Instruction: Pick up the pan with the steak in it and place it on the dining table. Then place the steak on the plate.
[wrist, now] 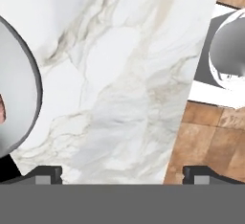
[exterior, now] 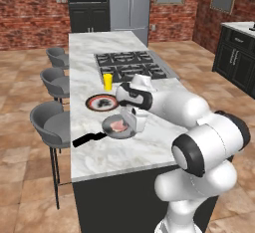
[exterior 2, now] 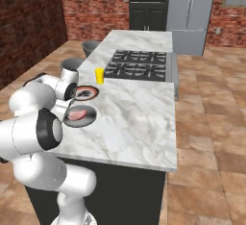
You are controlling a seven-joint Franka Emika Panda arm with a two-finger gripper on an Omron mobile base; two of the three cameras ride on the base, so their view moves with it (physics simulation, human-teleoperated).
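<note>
Two small dark fingers point(wrist: 122, 174) show at the bottom corners of the hand view, spread wide apart with nothing between them, so the fingers stand open. Between them lies bare white, grey-veined marble, the top of the long island desk point(wrist: 119, 74). At the left edge of that view curves the dark rim of the round, shallow grey metal frying pan point(wrist: 19, 89), with a sliver of the pink steak point(wrist: 2, 110) just inside it.

In the left base view the white arm's hand hangs just above the desk point(exterior: 99, 157), at the right side of the pan point(exterior: 115, 127) and partly in front of it. The pan sits flat on the marble near the desk's front end, its long, kinked black handle pointing left toward the desk edge. The small pink, roughly triangular slab of steak point(exterior: 118, 125) lies inside the pan.

Just behind the pan, close but apart from it, rests the small round plate with a red-orange rim, white ring and dark centre point(exterior: 101, 102). Behind the plate stands an upright yellow cup point(exterior: 107, 81), and beyond that a black gas cooktop point(exterior: 130, 64) is set into the marble.

Three grey stools point(exterior: 50, 122) line the left side of the desk. The right base view shows the pan point(exterior 2: 80, 116) and steak point(exterior 2: 77, 114) beside the arm, with the plate point(exterior 2: 86, 93) behind them.
</note>
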